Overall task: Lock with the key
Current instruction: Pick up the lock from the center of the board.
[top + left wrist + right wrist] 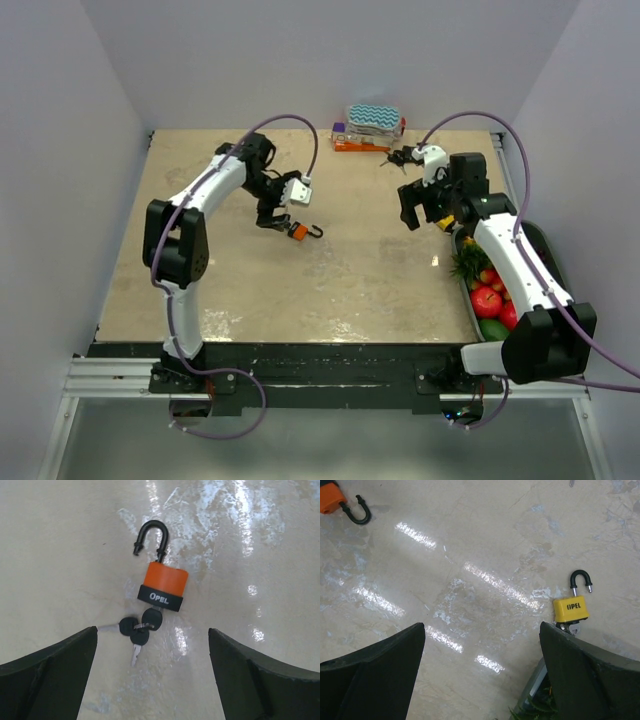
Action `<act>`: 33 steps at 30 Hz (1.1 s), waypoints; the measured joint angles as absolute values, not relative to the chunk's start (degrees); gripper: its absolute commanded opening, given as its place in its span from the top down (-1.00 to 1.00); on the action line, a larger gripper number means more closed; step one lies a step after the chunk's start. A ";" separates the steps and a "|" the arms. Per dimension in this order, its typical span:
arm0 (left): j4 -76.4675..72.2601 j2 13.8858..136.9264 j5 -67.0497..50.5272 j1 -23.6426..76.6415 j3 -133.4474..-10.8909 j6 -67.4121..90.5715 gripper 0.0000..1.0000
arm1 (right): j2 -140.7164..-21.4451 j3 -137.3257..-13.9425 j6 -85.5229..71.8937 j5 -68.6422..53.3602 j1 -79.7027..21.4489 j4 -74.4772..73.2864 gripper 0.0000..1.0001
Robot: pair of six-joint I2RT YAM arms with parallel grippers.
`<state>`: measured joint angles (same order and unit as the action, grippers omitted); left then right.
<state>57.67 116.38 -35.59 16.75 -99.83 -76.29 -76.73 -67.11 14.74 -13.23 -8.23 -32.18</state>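
Observation:
An orange padlock [162, 582] with a black open shackle [150, 537] lies on the table. One black-headed key [151, 619] sits in its base, and two more keys [136, 635] hang on the same ring. My left gripper [152, 680] is open and empty just short of the keys; in the top view it [272, 218] is beside the padlock [298, 231]. A yellow padlock [570, 609] with an open shackle lies by the tray; its key is mostly hidden. My right gripper [482, 675] is open and empty, left of it, also in the top view [418, 214].
A grey tray [468, 290] with apples and greenery stands at the right edge, next to the right arm. Stacked boxes [372, 124] and an orange tool stand at the back. The orange padlock [330, 500] shows at the top left of the right wrist view.

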 measured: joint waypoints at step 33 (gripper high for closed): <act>67.59 132.00 -33.52 21.93 -107.70 -96.44 -0.29 | -77.71 -66.37 16.27 -12.97 -8.23 -32.58 -0.98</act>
